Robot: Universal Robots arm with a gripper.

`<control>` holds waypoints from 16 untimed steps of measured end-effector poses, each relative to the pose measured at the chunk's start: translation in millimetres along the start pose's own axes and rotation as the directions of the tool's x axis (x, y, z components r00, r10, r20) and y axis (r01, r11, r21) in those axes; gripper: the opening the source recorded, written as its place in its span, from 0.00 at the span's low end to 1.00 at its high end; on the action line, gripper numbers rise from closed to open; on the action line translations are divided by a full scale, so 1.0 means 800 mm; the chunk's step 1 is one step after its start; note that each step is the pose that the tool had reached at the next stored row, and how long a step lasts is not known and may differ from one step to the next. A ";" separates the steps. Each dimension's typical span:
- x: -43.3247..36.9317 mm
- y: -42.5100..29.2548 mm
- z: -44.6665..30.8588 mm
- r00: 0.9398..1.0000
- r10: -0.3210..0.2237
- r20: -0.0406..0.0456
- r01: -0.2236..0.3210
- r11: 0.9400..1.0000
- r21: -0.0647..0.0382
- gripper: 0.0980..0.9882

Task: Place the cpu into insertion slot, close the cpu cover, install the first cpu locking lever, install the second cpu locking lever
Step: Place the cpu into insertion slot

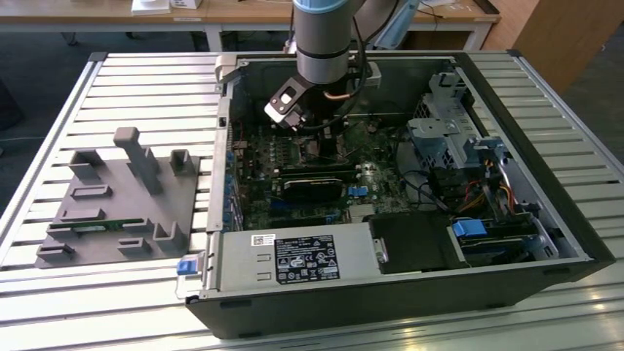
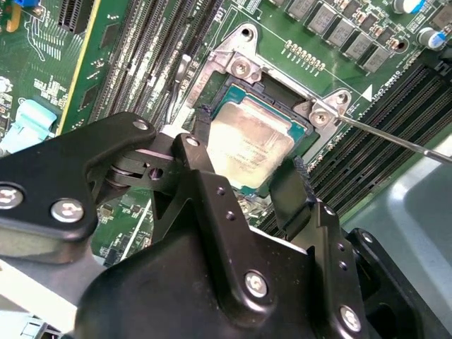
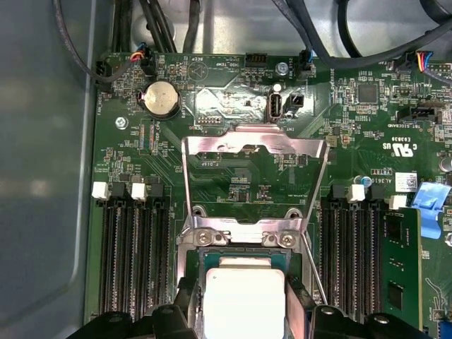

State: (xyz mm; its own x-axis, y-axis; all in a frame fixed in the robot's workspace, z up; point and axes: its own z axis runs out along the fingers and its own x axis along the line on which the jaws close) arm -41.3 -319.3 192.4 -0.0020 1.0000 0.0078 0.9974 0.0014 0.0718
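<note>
Reaching straight down on the arm into an open computer case sitting on the slatted desk. End effector low over the green motherboard, open around the cpu, with black fingers on either side of the pale silver face in both wrist views. The cpu is right at the insertion slot, directly under the fingertips, square with the silvery rim and the dark socket frame. Cannot tell whether fully seated or just resting on top.

Just beyond the fingertips in the first wrist view: the cpu cover, flipped up and open — silvery frame with cut-out centre, hinged at the socket edge, not over the chip. Beside one finger, a thin metal locking lever, swung out and unlatched, slanting away from the socket corner. Flanking the end effector on both sides, banks of long black memory slots. Further out past the cover, a round coin battery.

Well away from the end effector, outside the case on the exterior view's left — a grey fixture tray on the desk.
</note>
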 end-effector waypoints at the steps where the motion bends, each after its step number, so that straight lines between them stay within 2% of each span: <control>1: 0.000 0.0000 -0.0004 1.000 0.000 0.000 0.000 1.000 0.000 0.58; 10: 0.000 0.0011 -0.0146 1.000 0.000 0.000 0.000 1.000 0.000 0.58; 11: 0.000 0.0012 -0.0152 1.000 0.000 0.000 0.000 1.000 0.001 0.56; 12: 0.000 0.0013 -0.0152 1.000 0.000 0.000 0.000 1.000 0.001 0.49; 13: -0.001 0.0013 -0.0152 1.000 0.000 0.000 0.000 1.000 0.001 0.49; 15: -0.002 0.0014 -0.0155 1.000 0.000 0.000 0.000 1.000 0.002 0.36; 16: -0.003 0.0015 -0.0158 1.000 0.000 0.000 0.000 1.000 0.002 0.36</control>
State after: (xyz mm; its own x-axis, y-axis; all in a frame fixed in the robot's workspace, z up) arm -41.0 -321.4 205.1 -0.0020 1.0000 0.0077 0.9976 0.0015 0.0695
